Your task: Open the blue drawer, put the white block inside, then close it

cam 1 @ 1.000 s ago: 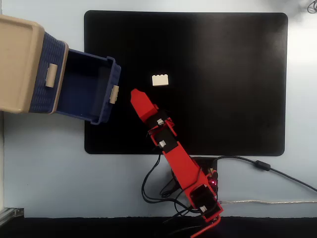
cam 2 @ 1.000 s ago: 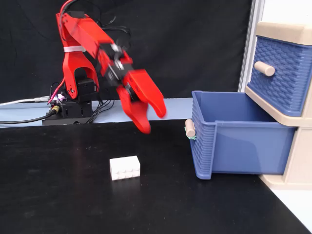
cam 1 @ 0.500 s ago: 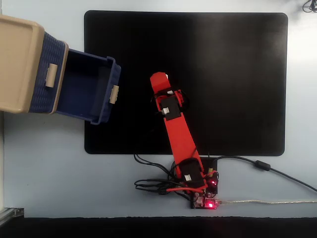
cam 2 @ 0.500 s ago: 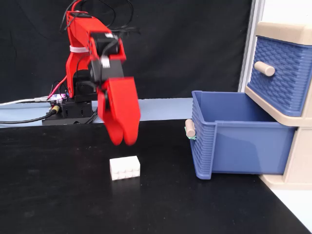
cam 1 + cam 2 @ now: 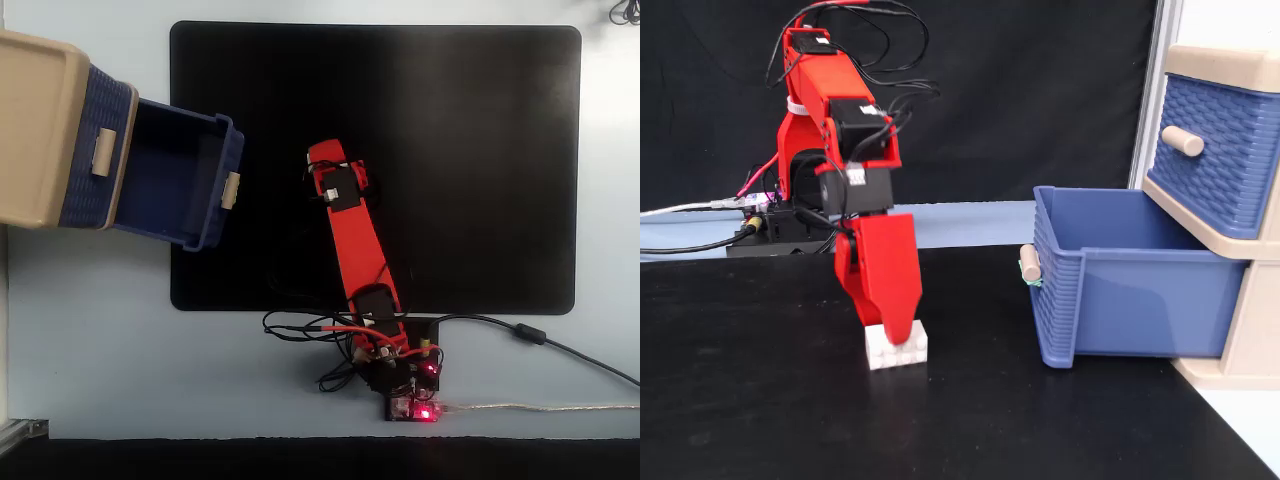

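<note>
The blue drawer (image 5: 214, 216) (image 5: 1060, 300) stands pulled out of the beige cabinet (image 5: 40, 120) (image 5: 1240, 345), open and with nothing in it. The white block (image 5: 897, 350) rests on the black mat, to the left of the drawer in a fixed view. My red gripper (image 5: 895, 335) points down at a slant with its tip on the block's top. Only one broad jaw shows, with the other behind it, so I cannot see how they stand. From above, my arm (image 5: 355, 230) covers the gripper and the block.
A second navy drawer (image 5: 105, 110) (image 5: 1215, 150) stays closed in the cabinet above the open one. The black mat (image 5: 480, 150) (image 5: 760, 420) covers most of the table. My arm's base (image 5: 405, 375) (image 5: 770, 225) and loose cables (image 5: 540, 340) lie at the mat's edge.
</note>
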Tool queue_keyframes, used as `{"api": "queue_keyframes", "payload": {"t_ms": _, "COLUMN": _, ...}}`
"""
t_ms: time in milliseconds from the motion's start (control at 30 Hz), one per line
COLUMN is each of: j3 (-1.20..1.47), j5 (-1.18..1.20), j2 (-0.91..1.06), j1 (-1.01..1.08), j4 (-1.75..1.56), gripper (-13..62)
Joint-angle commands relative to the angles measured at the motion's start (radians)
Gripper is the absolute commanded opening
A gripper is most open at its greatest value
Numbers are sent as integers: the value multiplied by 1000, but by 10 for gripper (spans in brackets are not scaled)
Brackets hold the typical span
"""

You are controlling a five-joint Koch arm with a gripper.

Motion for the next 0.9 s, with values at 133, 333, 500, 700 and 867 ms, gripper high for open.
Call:
{"api": "queue_keyframes", "payload": {"t_ms": 133, "j3": -107, "j5": 6, "j2": -77, "j1": 9, "j4": 28, "gripper": 316}}
{"api": "queue_keyframes", "payload": {"t_ms": 333, "j3": -218, "j5": 5, "j2": -189, "j1": 5, "j4": 192, "gripper": 189}}
{"api": "queue_keyframes", "payload": {"t_ms": 500, "j3": -256, "j5": 6, "j2": -235, "j1": -2, "j4": 252, "gripper": -83}}
{"api": "queue_keyframes", "payload": {"t_ms": 700, "j3": -285, "j5": 2, "j2": -164, "j1": 3, "j4": 367, "gripper": -83}}
{"api": "queue_keyframes", "payload": {"t_ms": 867, "j3": -492, "j5": 6, "j2": 51, "j1": -6, "j4": 693, "gripper": -83}}
